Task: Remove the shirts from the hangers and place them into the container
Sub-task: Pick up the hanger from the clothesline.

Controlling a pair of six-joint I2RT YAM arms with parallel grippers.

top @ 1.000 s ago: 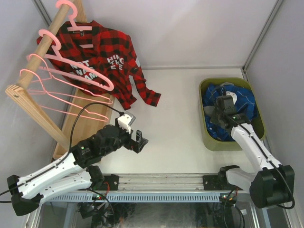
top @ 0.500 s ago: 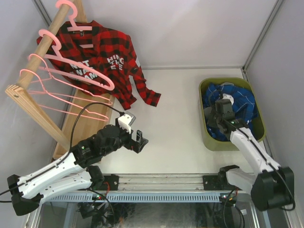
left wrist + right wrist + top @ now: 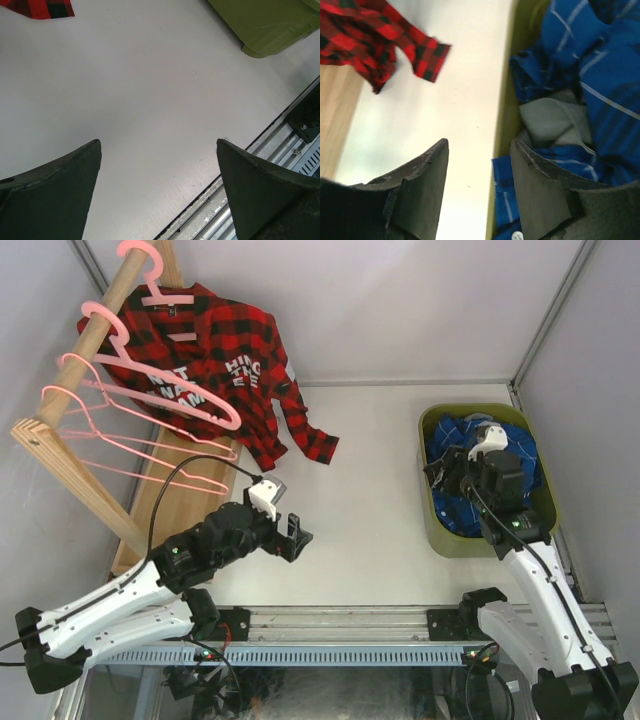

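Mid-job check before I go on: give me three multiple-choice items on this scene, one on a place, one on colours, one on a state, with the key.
1. Where is the red-black plaid shirt?
A) in the container
B) hanging at the wooden rail, one sleeve end on the table
C) folded in the middle of the table

2. Which shirts show in the container?
A) the blue plaid shirt and the grey shirt
B) only a yellow-black plaid one
C) only a red one

3. How do the left arm's jaws stand?
A) shut tight, empty
B) shut on a sleeve
C) open, nothing between them

Key: 1 B, the top view shows it draped from the rail. 2 A, the right wrist view shows grey cloth among blue plaid. 3 C, the left wrist view shows bare table between the fingers.
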